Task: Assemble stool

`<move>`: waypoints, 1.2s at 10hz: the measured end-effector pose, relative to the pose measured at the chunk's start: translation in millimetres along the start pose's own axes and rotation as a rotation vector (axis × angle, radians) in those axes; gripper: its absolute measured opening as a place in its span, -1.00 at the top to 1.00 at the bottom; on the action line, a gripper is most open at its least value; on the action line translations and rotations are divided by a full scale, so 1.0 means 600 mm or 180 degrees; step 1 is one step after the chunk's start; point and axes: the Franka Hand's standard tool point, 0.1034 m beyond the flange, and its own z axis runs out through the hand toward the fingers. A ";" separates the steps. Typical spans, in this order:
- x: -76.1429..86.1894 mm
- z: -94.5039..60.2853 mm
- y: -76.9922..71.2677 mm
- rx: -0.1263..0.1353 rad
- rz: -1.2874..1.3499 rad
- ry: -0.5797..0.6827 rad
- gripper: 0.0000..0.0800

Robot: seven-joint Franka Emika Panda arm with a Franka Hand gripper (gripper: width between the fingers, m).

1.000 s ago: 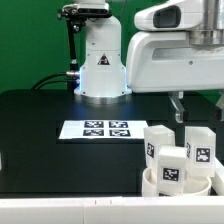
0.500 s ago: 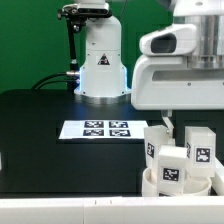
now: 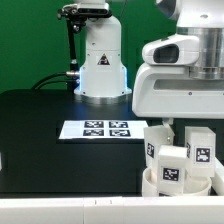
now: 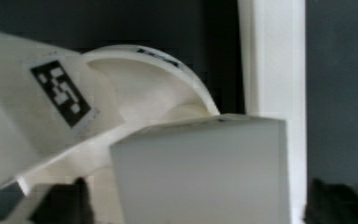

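Gripper fingers barely show in the exterior view, hidden behind the big white arm housing and the parts below it; wrist view shows dark fingertips at the bottom left and right, so it's open, but can't tell if it's got hold of anything. It sits low, just above/behind the cluster of stool parts at the exterior view's lower right.

Stool pieces: round white plastic dish-like seat lies on the black table near the front edge, w/ chunky white blocky legs, each w/ a black-and-white square tag, standing in or right by it: front leg, one behind on the exterior view's left, one toward the exterior view's right. Whether any leg is actually screwed in or just standing there, can't tell.

Wrist view, v. close: a curved white seat rim, a tagged white face, a plain white block filling the foreground.

Thin flat white marker board lies mid-table, well apart from the parts.

Progress, as a judgement: early to mid stage, parts gathered at the seat, no finished stool; fastening the legs and setting it upright prob. left to do
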 end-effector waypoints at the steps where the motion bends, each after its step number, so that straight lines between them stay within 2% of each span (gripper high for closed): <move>1: 0.000 0.000 0.000 0.0000 0.0002 0.0000 -0.26; 2: 0.000 0.000 0.001 0.0000 0.0006 0.0000 0.18; 4: 0.006 -0.003 0.005 0.0021 0.0621 0.0006 0.16; 6: 0.010 -0.005 0.004 0.0082 0.1664 0.0005 0.16; 7: 0.013 -0.005 -0.001 0.0182 0.2373 0.0025 0.16; 8: 0.016 -0.003 -0.007 0.0322 0.3106 0.0062 0.16; 9: 0.016 -0.002 -0.005 0.0367 0.3307 0.0036 0.16; 12: 0.014 -0.001 -0.008 0.0371 0.3802 0.0000 0.16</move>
